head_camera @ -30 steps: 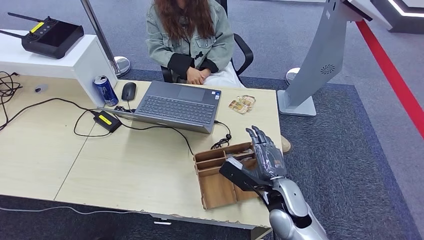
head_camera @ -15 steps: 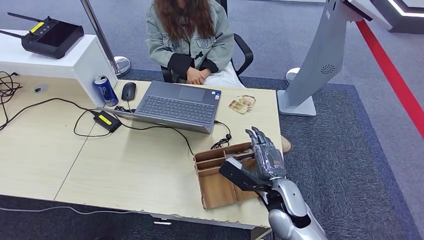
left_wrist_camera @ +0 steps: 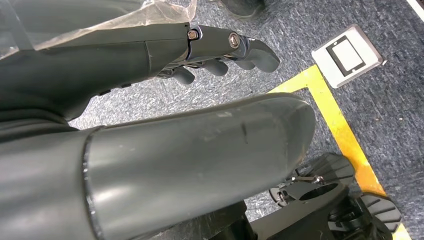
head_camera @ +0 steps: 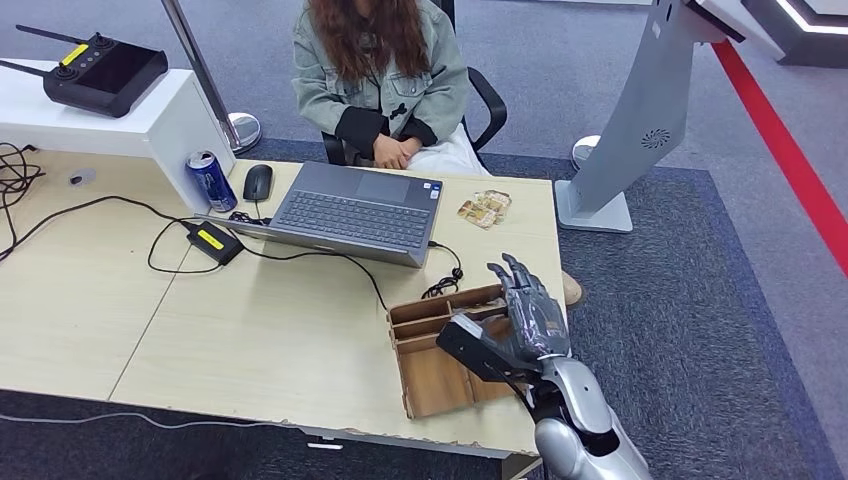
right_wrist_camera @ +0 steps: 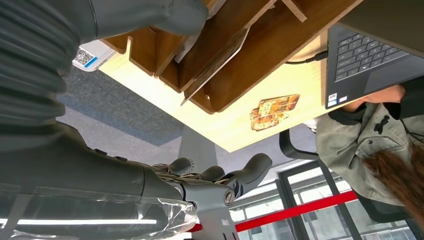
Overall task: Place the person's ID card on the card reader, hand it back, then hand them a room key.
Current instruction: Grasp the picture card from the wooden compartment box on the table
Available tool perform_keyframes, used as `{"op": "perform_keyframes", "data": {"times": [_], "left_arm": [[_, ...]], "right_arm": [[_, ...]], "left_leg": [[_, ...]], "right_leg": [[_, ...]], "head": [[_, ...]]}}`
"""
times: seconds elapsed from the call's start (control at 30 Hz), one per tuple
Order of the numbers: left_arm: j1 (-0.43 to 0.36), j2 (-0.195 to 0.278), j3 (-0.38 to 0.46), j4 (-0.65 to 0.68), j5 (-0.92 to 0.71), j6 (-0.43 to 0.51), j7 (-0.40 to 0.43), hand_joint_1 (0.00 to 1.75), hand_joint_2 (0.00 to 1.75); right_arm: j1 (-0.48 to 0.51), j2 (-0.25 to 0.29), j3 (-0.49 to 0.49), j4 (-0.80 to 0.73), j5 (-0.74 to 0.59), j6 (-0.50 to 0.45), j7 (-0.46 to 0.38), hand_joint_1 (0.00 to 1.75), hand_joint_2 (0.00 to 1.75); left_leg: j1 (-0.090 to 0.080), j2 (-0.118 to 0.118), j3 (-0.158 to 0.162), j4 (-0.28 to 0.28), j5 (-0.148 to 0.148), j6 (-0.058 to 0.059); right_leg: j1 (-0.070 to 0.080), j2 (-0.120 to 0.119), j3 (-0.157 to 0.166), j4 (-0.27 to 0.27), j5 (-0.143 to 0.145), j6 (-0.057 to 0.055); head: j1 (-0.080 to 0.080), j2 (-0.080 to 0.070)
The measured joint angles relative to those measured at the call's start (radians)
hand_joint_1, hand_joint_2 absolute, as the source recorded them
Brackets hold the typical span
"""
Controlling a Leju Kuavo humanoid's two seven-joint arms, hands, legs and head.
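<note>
Cards (head_camera: 484, 209) lie on the counter (head_camera: 250, 330) at its far right edge, beyond the wooden tray (head_camera: 440, 350) from the right robot hand (head_camera: 525, 315), which hovers open above the tray, fingers extended toward them. The left robot hand (left_wrist_camera: 220, 50) hangs over the floor, holding nothing, fingers open and extended. The right wrist view reveals the cards' printed faces (right_wrist_camera: 272, 111).

The table (head_camera: 250, 330) has a pale, matt wood-grain top. The open box (head_camera: 440, 350) is plain brown wood, unvarnished. The laptop (head_camera: 355, 212) looks like matt grey metal. The can (head_camera: 212, 180) is glossy blue. The right hand (head_camera: 525, 320) is dark matt plastic on a shiny silver arm (head_camera: 585, 435). The floor (head_camera: 700, 320) is rough blue-grey carpet. The person's jacket (head_camera: 385, 85) is pale denim cloth.
</note>
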Motion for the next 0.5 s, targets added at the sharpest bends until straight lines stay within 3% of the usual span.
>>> {"op": "perform_keyframes", "data": {"times": [0.5], "left_arm": [[0.0,0.0,0.0,0.0,-0.001,0.0,0.0,0.0,0.0]], "right_arm": [[-0.005,0.012,0.0,0.001,0.007,-0.003,0.001,0.57,1.75]], "left_leg": [[0.0,0.0,0.0,0.0,0.0,0.0]], "right_leg": [[0.0,0.0,0.0,0.0,0.0,0.0]], "head": [[0.0,0.0]]}}
